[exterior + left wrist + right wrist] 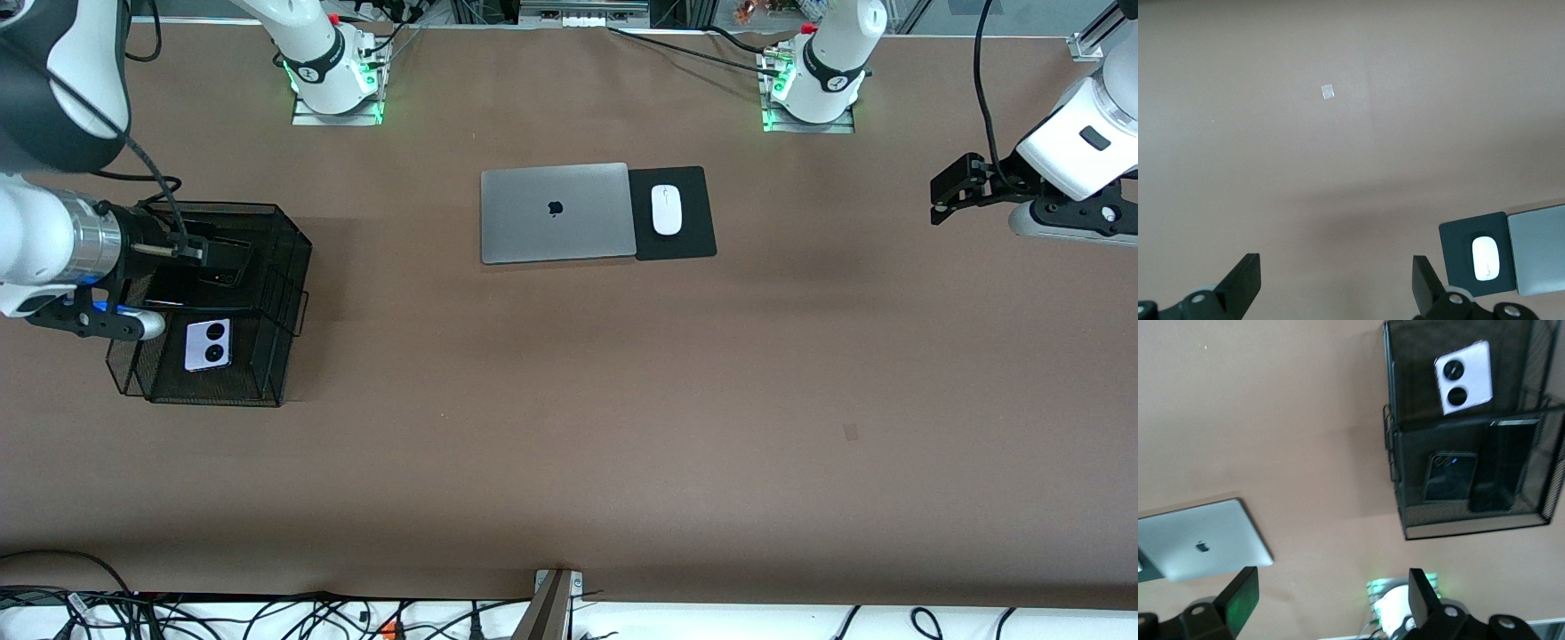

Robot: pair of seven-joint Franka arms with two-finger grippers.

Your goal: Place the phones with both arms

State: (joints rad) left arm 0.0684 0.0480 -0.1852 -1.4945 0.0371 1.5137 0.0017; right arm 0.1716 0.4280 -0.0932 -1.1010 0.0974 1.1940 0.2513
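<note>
A wide brown table [569,427] fills the scene under even, soft light. A closed silver laptop [556,212] lies near its middle, beside a black mouse pad [685,240] carrying a white mouse [666,210]. Tangled cables [267,618] run along the table's nearest edge.

Two white arms [1080,133] with dark grey rounded joints, black cables, black two-finger grippers [956,191] — bases lit green, one silver wrist collar.

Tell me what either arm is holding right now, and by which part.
Nothing. The left pincer and right pincer are both open and empty.
</note>
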